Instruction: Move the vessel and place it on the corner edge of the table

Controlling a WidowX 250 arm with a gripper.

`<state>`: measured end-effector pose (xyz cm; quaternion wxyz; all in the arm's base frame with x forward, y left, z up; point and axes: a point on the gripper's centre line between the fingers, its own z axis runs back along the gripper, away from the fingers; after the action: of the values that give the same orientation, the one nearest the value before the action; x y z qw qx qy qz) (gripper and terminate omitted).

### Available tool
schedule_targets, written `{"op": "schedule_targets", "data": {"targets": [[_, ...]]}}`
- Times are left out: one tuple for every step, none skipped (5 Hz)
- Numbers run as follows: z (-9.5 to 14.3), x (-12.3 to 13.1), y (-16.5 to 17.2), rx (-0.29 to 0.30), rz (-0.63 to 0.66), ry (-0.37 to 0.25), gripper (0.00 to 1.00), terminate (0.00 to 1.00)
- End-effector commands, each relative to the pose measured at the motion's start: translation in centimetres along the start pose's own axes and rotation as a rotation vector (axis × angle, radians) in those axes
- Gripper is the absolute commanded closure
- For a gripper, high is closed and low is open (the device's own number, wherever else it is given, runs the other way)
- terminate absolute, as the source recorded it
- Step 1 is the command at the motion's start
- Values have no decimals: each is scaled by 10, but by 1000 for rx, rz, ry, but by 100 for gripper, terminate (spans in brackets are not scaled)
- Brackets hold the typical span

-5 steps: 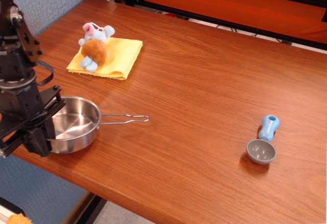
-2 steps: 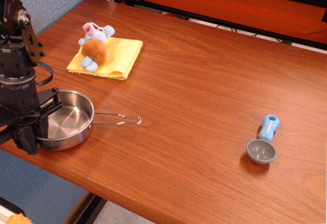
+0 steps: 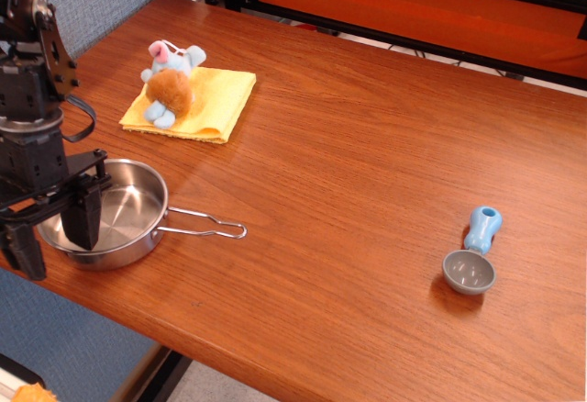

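Observation:
The vessel (image 3: 124, 214), a shiny shallow steel pan, sits flat on the table (image 3: 367, 145) at its near left corner, with its wire handle (image 3: 206, 228) pointing right. My gripper (image 3: 55, 235) hangs over the pan's left rim and is open. One finger (image 3: 87, 221) reaches inside the bowl. The other finger (image 3: 23, 251) is outside the rim, past the table's edge. Neither finger visibly presses the rim.
A yellow cloth (image 3: 197, 101) with a small plush toy (image 3: 170, 81) lies behind the pan. A grey scoop with a blue handle (image 3: 475, 255) rests at the right front. The table's front edge runs just below the pan.
The pan has slid left toward the corner with my gripper. The fingers, earlier close together on the rim, now stand wide apart.

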<state>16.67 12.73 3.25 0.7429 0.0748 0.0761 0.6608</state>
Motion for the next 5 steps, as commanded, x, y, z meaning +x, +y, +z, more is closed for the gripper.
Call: {"op": "schedule_targets", "data": {"targets": [[52,-25,-38,12,-182,-160,0,0],[64,-52,-63,-64,-415,-242,0,0],[77,-87,-95,-137,-650,-322,0,0],[84,-121,-111,-171,-893,-372,0,0],[96,-151,-119,-222,-1096,-371,0,0]]}}
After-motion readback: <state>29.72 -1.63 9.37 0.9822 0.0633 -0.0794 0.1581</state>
